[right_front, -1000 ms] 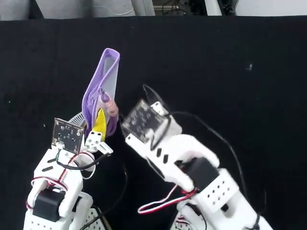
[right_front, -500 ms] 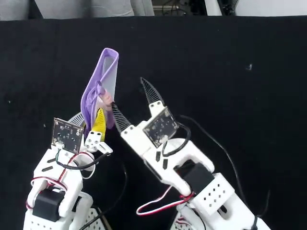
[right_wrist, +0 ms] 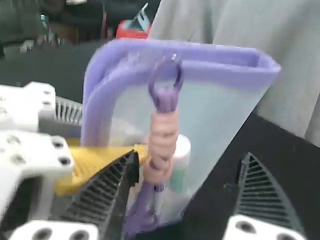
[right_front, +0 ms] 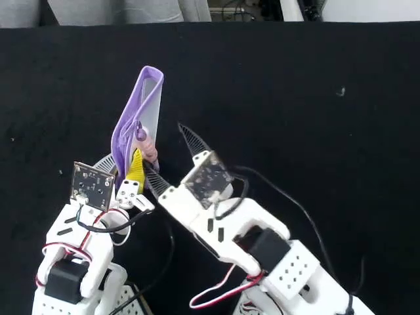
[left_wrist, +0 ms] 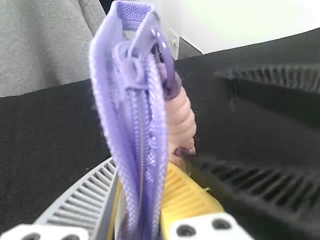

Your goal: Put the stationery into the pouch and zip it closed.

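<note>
Task status: the purple pouch (right_front: 141,108) stands on edge, lifted off the black desk (right_front: 315,98), at about 10 o'clock from the desk centre in the high view. Through its clear side panel the right wrist view shows a white stick-shaped item (right_wrist: 181,155) inside, so the loading step is judged complete or nearly so; no loose stationery lies on the visible desk. The zip is the remaining step. In the left wrist view the teeth along the visible edge of the pouch (left_wrist: 127,125) look meshed, but how far the zip is closed along its full run cannot be confirmed. The zipper pull (right_wrist: 162,120), a purple ring carrying a peach coiled charm, hangs against the panel near the upper corner of the pouch. Left arm: it rises from the 7 o'clock edge of the desk, and the left gripper (right_front: 123,165) clamps the lower end of the pouch, with the grey finger on one face and the yellow finger on the other, pressed closed on the fabric. Right arm: it reaches in from 5 o'clock, and the right gripper (right_front: 164,149) sits at about 4 o'clock of the pouch, fingers spread wide and holding nothing. In the right wrist view its black ribbed fingers (right_wrist: 112,187) stand to either side of the zipper pull without touching it. Judged next requirement: close on the pull and draw it along the zip while the left gripper holds the pouch steady.
</note>
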